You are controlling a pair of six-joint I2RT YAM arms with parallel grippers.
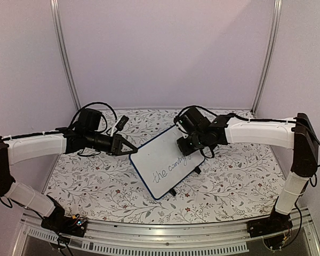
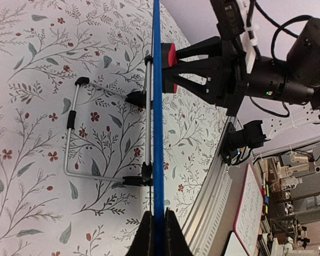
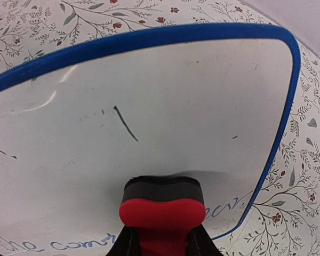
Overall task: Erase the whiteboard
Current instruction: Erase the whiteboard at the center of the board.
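The left arm [image 1: 37, 147] and right arm [image 1: 261, 133] reach inward over the table, the left tool [image 1: 131, 151] pinched on the whiteboard [image 1: 159, 156] edge and the right tool [image 1: 185, 147] angled down, clamping a red eraser [image 3: 161, 210].

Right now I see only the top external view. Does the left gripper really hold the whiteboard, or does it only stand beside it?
Observer: It holds it. In the left wrist view the left gripper is closed on the blue edge of the whiteboard.
Operator: And what is in the right gripper?
Observer: The right gripper grips a red eraser, and its dark pad lies against the board face.
Operator: Is the board clean ahead of the eraser?
Observer: Not fully. The right wrist view shows a short black stroke above the eraser.
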